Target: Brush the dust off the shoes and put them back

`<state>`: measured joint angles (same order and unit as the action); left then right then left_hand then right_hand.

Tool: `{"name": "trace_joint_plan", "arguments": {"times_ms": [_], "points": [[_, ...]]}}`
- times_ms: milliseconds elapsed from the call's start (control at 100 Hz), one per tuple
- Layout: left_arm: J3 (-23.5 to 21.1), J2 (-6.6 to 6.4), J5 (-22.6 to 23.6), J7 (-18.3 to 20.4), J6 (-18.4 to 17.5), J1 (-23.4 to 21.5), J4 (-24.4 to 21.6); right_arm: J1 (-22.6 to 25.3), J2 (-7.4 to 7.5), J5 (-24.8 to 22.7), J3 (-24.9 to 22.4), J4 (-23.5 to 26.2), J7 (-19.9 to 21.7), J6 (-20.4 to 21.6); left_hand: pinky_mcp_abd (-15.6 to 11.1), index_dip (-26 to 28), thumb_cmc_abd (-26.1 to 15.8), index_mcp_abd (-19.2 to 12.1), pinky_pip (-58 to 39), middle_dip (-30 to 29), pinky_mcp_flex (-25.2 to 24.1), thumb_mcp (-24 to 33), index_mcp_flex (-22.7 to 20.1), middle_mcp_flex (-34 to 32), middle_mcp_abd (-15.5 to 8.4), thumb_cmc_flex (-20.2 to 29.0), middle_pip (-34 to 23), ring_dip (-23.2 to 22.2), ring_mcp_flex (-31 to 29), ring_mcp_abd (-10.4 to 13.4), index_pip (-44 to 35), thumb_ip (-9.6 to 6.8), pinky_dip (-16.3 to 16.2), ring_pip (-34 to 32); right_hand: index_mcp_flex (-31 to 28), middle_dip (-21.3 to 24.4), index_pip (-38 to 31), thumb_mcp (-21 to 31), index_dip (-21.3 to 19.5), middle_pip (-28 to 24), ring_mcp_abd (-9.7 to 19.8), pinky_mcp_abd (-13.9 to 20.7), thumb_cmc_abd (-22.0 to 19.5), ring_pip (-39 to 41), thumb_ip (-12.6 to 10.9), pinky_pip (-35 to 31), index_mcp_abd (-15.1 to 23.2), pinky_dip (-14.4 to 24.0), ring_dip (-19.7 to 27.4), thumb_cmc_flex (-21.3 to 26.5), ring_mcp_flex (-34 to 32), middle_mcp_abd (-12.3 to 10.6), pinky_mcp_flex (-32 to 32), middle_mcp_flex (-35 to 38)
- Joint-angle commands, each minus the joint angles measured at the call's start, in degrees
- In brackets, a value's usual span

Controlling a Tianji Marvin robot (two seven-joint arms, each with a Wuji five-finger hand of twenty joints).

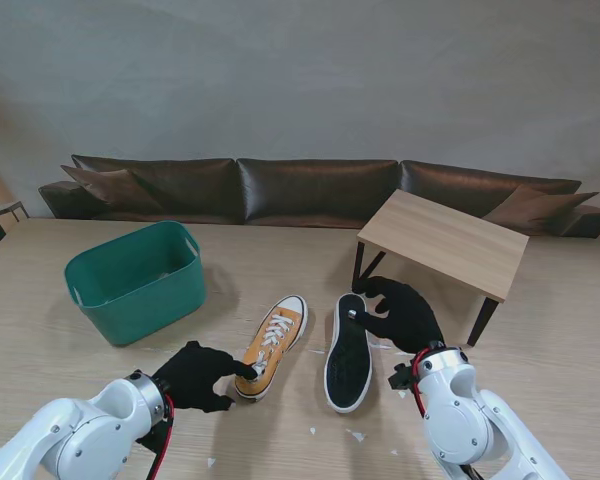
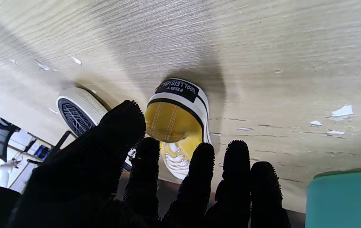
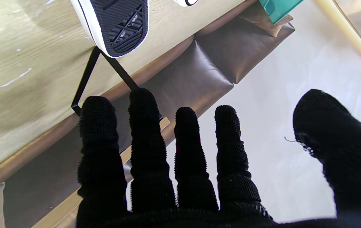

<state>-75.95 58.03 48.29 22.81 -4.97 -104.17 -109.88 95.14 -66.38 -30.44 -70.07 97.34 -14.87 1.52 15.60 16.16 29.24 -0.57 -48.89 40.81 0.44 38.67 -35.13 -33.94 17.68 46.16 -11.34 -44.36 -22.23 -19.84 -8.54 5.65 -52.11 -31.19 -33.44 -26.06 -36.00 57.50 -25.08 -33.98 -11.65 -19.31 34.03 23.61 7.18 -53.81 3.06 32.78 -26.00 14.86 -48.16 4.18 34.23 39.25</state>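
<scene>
The left robot hand [image 1: 195, 375] is moving partly open above the table, its fingertips by the heel of the yellow shoe [image 1: 271, 345]. The right robot hand [image 1: 405, 315] is spreading open, fingers raised near the overturned shoe [image 1: 348, 352] on the counter [image 1: 540, 330].

open table [image 1: 280, 250] between basket [image 1: 140, 285] and sneakers [image 1: 272, 345]

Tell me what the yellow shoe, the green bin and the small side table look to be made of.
Yellow shoe: likely canvas, stitched seams, white rubber sole.
Green bin: probably plastic, smooth moulded walls with cut-out handles.
Small table: wood-look top, maybe laminate, on thin black legs, likely metal.
</scene>
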Motion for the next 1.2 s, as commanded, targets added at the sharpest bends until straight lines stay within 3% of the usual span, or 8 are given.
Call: {"name": "trace_joint_plan", "arguments": {"times_ms": [0,360,420,500,620,810,930,1190], "points": [[0.8,0.13,0.2,0.9,0.8,0.3,0.8,0.5,-0.22,0.1,0.1,0.5,0.7,-0.1,-2.1,0.1,2.0,-0.3,-3.9,1.8,-1.2,1.7,-0.5,0.4,0.0,0.6,-1.0,-1.6,1.3,-0.4,-0.7,-0.20,-0.2,-2.5,0.0,0.6,1.0,-0.3,-0.2,0.4,-0.3,-0.9,-0.6,0.2,-1.0,1.3,0.1,0.8,-0.2,-0.8,1.2,0.5,-16.3,-1.7],[6.4,0.13,5.5,-1.2,4.5,3.0,4.6,0.5,-0.29,0.9,0.0,0.5,0.9,-0.3,-2.3,6.8,1.5,1.4,-14.5,7.2,0.6,2.9,-6.7,-1.7,0.5,-0.5,-5.8,-5.6,-1.4,-1.4,-7.1,-0.04,-0.7,-10.4,-0.2,0.6,1.0,-0.2,-0.3,0.4,-0.3,-0.9,-0.8,0.2,-1.0,1.4,-0.1,0.9,-0.2,-0.8,1.3,0.8,-16.5,-1.7],[7.3,0.20,6.9,-2.3,5.1,3.3,5.2,0.5,-0.33,1.0,0.0,0.5,0.9,-0.4,-2.4,9.7,1.3,1.4,-17.9,9.3,1.8,3.4,-8.1,-2.5,0.4,0.2,-8.0,-7.1,-2.7,-1.3,-9.6,0.15,-1.4,-13.2,-0.2,0.6,1.0,-0.2,-0.3,0.4,-0.3,-0.9,-0.8,0.2,-1.0,1.5,-0.2,0.9,-0.2,-0.7,1.3,0.8,-16.5,-1.8],[8.6,0.41,8.6,-4.8,6.0,3.6,6.3,0.5,-0.35,1.1,0.0,0.5,0.8,-0.5,-2.5,18.1,3.4,1.0,-22.2,12.5,3.4,-0.1,-9.5,-3.8,0.5,4.2,-11.5,-9.0,-4.7,-1.4,-14.9,3.17,-1.5,-17.3,-0.2,0.6,0.9,-0.2,-0.3,0.4,-0.3,-1.0,-0.9,0.2,-1.0,1.4,-0.4,1.0,-0.2,-0.7,1.3,0.8,-16.5,-1.7],[10.3,0.51,11.4,-6.9,7.2,4.1,7.6,0.5,-0.37,1.1,0.0,0.5,0.7,-0.5,-2.2,23.0,4.9,0.9,-25.6,16.3,6.7,-5.1,-9.9,-5.7,0.0,7.6,-16.5,-10.9,-7.7,-0.9,-25.6,2.64,-1.7,-22.5,-0.1,0.6,1.0,-0.2,-0.3,0.4,-0.3,-0.9,-1.0,0.3,-1.0,1.5,-0.6,1.0,-0.2,-0.8,1.3,0.8,-16.5,-1.8],[13.1,1.01,11.6,-12.6,9.3,5.3,10.9,0.4,-0.43,1.3,0.1,0.4,0.6,-0.6,-1.6,29.9,6.9,2.9,-28.3,19.2,11.3,-1.8,-8.7,-8.6,-0.9,6.8,-21.8,-12.4,-11.7,-0.4,-46.2,3.44,-3.9,-28.4,0.0,0.6,0.9,-0.2,-0.3,0.3,-0.3,-0.9,-1.2,0.3,-1.0,1.5,-1.0,1.1,-0.2,-0.8,1.3,0.9,-16.6,-1.9],[14.9,1.33,11.7,-16.1,10.4,6.2,13.0,0.3,-0.45,1.3,0.0,0.3,0.5,-0.7,-0.9,33.4,9.7,6.2,-30.5,30.3,15.5,1.4,-8.7,-12.5,-2.1,5.7,-24.4,-12.9,-15.7,0.4,-59.2,4.21,-4.7,-32.4,0.3,0.7,0.9,-0.2,-0.3,0.3,-0.4,-0.8,-1.3,0.3,-1.1,1.5,-1.6,1.1,-0.2,-0.8,1.3,0.9,-16.5,-1.9],[16.4,1.21,16.6,-21.4,9.3,7.2,15.7,0.3,-0.48,1.0,-0.2,0.3,0.3,-1.0,-2.3,42.3,15.6,10.6,-40.0,34.8,28.8,12.1,-16.5,-24.9,-8.0,0.0,-31.4,-11.4,-29.2,5.2,-71.7,6.29,1.8,-41.1,0.7,0.7,0.6,-0.2,-0.3,0.1,-0.4,-0.9,-1.6,0.4,-1.1,1.5,-2.6,1.2,-0.2,-0.9,1.3,1.1,-16.6,-1.8]]}}
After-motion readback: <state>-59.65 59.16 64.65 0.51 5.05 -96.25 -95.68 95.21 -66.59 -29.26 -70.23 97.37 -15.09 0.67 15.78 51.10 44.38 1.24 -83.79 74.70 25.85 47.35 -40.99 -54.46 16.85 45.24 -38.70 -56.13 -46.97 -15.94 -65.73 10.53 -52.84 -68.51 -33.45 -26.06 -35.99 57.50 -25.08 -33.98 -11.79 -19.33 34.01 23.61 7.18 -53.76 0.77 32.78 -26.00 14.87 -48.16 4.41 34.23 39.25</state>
